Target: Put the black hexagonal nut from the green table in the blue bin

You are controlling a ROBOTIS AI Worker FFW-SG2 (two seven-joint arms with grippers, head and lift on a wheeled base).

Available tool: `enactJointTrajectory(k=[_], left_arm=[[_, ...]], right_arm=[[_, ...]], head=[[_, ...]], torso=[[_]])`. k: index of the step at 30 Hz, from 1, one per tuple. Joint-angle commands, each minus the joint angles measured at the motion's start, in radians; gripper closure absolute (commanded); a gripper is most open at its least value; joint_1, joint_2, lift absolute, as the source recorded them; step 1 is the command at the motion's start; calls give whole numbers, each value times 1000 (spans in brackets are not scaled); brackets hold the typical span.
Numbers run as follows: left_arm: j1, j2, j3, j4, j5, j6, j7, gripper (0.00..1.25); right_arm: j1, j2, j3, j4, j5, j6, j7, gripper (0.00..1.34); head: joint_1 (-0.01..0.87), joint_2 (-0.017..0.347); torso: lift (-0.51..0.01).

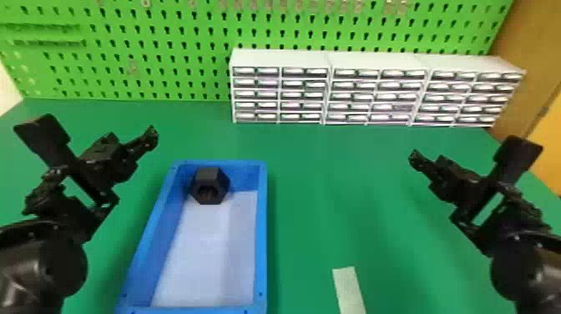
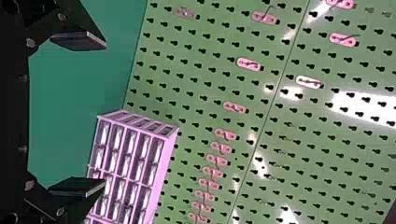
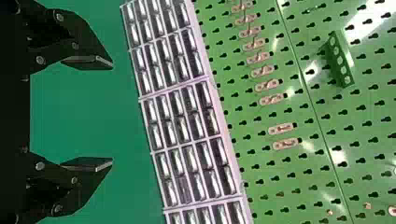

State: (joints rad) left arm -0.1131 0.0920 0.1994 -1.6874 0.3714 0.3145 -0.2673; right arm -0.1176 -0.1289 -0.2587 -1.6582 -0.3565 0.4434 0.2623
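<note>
The black hexagonal nut (image 1: pixel 210 186) is inside the blue plastic bin (image 1: pixel 262 234), at the end farther from the robot and close to the far wall. It stands on one of its flat sides on the bin's pale floor, with its round hole facing the robot. The bin sits on the green counter (image 1: pixel 334 196), left of the middle of the head view, its long sides running away from the robot.

The left end effector (image 1: pixel 151 137) is above the counter, to the left of the bin and apart from it. In the left wrist view, the left end effector (image 2: pixel 104 116) has its two flat black fingers spread wide, with nothing between them.

The right end effector (image 1: pixel 414 158) is on the other side, over the right part of the counter and well apart from the bin. The right wrist view shows the right end effector (image 3: pixel 112 113) with its fingers parted too, and it holds nothing.

A beige strip (image 1: pixel 349 288) lies on the counter near the robot, to the right of the bin. Along the back stands a row of white small-drawer cabinets (image 1: pixel 377 63), and a bright green perforated pegboard (image 1: pixel 146 46) rises behind them.
</note>
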Motion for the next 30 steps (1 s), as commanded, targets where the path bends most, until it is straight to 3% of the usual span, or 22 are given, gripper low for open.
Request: enactJointTrajectory(k=[1,30], left_arm=[[1,0,-3,0,1,0,2,236],[1,-2,-14,0,9,0,8,236]], right_arm=[[3,2,-4,-2,-4,0,0,524],[3,14,-11,-2,-9,0,0,524]], head=[[692,9],[692,9]], torso=[[-97],[-97]])
